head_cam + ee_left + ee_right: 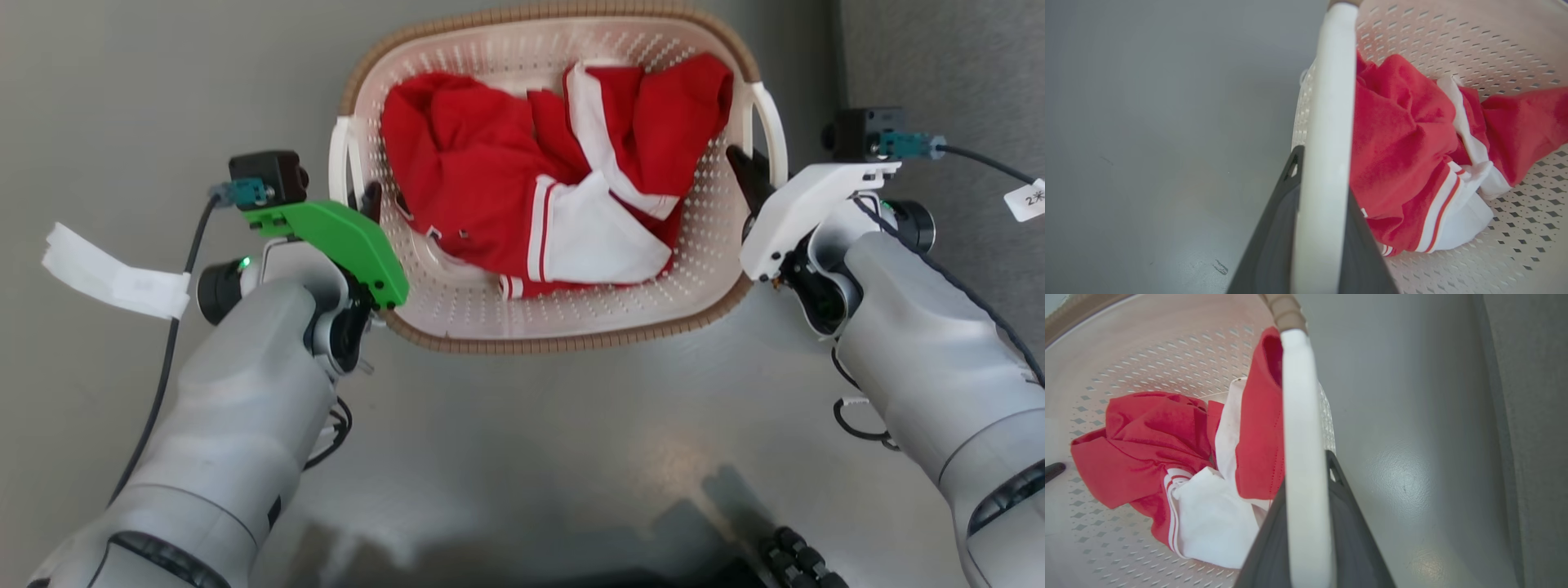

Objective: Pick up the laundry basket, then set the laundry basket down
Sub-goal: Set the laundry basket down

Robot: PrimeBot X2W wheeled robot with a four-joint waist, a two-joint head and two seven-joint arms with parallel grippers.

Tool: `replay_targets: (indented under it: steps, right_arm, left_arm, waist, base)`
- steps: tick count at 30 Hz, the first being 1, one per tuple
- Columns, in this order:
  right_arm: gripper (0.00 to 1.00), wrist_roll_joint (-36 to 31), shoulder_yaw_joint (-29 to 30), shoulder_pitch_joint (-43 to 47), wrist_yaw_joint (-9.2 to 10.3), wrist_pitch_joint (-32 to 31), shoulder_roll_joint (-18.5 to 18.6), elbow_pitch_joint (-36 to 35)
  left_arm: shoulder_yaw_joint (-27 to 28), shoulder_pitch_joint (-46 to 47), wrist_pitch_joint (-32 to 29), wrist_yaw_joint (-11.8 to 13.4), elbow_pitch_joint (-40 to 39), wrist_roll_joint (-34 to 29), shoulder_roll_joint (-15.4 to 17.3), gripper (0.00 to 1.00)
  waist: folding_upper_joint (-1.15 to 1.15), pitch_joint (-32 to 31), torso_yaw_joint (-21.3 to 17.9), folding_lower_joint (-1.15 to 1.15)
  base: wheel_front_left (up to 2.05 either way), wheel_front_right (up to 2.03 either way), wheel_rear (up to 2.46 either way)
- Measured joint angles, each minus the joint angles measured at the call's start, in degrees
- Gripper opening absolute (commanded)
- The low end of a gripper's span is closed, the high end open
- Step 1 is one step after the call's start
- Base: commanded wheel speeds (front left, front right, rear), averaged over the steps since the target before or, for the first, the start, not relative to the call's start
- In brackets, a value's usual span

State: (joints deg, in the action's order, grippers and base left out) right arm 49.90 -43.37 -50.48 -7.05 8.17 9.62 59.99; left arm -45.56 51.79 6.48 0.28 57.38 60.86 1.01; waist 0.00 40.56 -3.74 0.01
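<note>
Grey floor (531,457) spreads beneath and outside both sets of jaws, with a darker grey strip (939,57) beyond the right ones. The laundry basket (571,343) spans the whole gap between the two grippers, its mouth facing up at the head camera. Its long axis runs from one set of jaws straight across to the other, a handle at each end. Whether its base rests on the floor or hangs clear cannot be told. Inside it, between the jaws, lies a crumpled red and white garment (490,180), spread across the basket from near the left handle to near the right one.

The left gripper (365,204) is clamped on the white left handle (341,163). One dark finger (1274,245) sits outside the bar and the other inside against the cloth. The right gripper (751,175) is closed the same way on the right handle (774,122), its fingers (1347,522) pressed to either side of the bar.

A white paper tag (114,273) hangs outward of the left jaws, and a smaller one (1027,200) outward of the right
</note>
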Motion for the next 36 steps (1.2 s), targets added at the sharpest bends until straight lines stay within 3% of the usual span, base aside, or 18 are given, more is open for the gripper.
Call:
replay_targets:
  steps: [18, 36]
  right_arm:
    - [0.0, -0.15, -0.1, -5.58, 0.0, 3.8, 1.05, -0.51]
    - [0.0, -1.07, 0.63, -7.77, -0.01, 5.49, 1.26, -0.11]
  left_arm:
    - [-1.02, 6.04, 2.74, 0.24, -0.03, 0.44, 0.12, 0.0]
    - [-2.09, 9.06, 5.66, -1.3, 1.07, 1.09, 0.14, 0.0]
  waist:
    - [0.0, 12.49, 0.65, 0.0]
    - [0.0, 17.03, 0.5, 0.0]
  base:
    - [0.0, 0.0, 0.0]
    - [0.0, 0.0, 0.0]
